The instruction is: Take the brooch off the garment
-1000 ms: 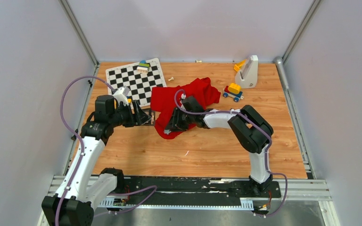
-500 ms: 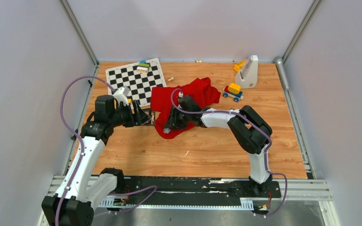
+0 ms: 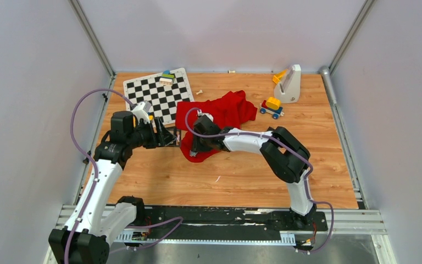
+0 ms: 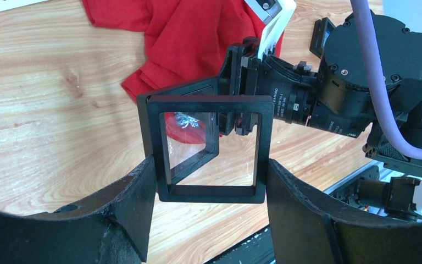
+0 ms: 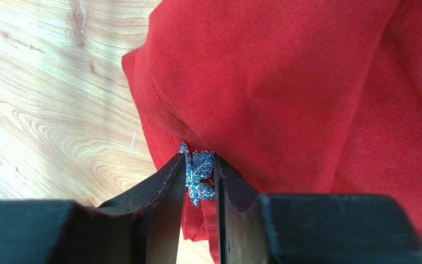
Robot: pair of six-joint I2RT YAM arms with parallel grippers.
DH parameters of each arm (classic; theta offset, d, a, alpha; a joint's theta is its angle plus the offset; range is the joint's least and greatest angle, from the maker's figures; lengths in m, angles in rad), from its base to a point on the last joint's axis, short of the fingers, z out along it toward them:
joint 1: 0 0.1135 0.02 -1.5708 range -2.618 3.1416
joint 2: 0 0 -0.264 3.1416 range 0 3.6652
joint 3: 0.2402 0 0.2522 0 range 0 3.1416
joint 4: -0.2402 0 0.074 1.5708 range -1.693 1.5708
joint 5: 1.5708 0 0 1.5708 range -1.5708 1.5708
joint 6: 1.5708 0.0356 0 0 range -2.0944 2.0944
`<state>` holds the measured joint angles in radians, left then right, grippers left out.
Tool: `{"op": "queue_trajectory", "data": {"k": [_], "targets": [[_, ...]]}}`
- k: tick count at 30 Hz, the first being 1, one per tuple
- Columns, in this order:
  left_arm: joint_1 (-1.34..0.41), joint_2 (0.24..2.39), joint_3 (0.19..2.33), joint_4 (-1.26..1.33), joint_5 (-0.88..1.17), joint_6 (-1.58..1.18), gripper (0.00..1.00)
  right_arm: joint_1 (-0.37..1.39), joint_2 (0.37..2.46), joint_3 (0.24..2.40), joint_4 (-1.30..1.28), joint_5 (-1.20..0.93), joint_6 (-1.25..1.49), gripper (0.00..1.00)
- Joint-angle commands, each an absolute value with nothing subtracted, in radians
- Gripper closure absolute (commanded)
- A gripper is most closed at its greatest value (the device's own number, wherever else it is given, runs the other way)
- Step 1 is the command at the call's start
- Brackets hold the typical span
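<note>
Right pincer (image 5: pixel 199 159) is closing on the brooch (image 5: pixel 199 181): one dark finger is on each side of it, with little more than the pin's width between them. The brooch is a small leaf-shaped piece set with blue and silvery stones, glittering against the cloth. It sits at the near-left corner of the garment (image 5: pixel 307 82), right at the hem, where the red cloth folds under and meets the wooden table (image 5: pixel 44 82).

The garment is bright red and soft, crumpled in a heap toward the middle of the table and somewhat to the far side, with its bulk spreading to the right and away from the brooch.

To the left of the heap, the left pincer (image 4: pixel 210 165) grips a black-framed clear case (image 4: pixel 209 102) by its two side bars, holding it upright just beside the cloth's left edge. The case is hinged apart — one half faces the wrist camera squarely, the other swings away behind it. Through the clear pane, the brooch and a patch of red cloth show; whether anything lies inside the case itself I cannot tell.

In the right wrist view the brooch's long axis runs in line with the fingers — broad, jagged end away from the wrist, narrow tip toward it.
</note>
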<state>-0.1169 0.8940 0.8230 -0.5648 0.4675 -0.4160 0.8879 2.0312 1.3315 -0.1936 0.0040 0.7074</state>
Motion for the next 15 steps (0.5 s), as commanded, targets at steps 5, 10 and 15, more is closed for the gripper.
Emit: {"op": "queue_trajectory", "data": {"k": [5, 10, 15], "targets": [[-0.11, 0.889, 0.824, -0.539, 0.486, -0.4, 0.73, 0.887, 1.992, 1.318, -0.205, -0.077, 0.712, 0.84], [-0.11, 0.887, 0.824, -0.538, 0.486, -0.4, 0.73, 0.877, 1.941, 1.283, -0.163, -0.153, 0.73, 0.94], [-0.109, 0.887, 0.822, -0.538, 0.485, -0.4, 0.73, 0.854, 1.901, 1.245, -0.123, -0.223, 0.754, 1.0]]}}
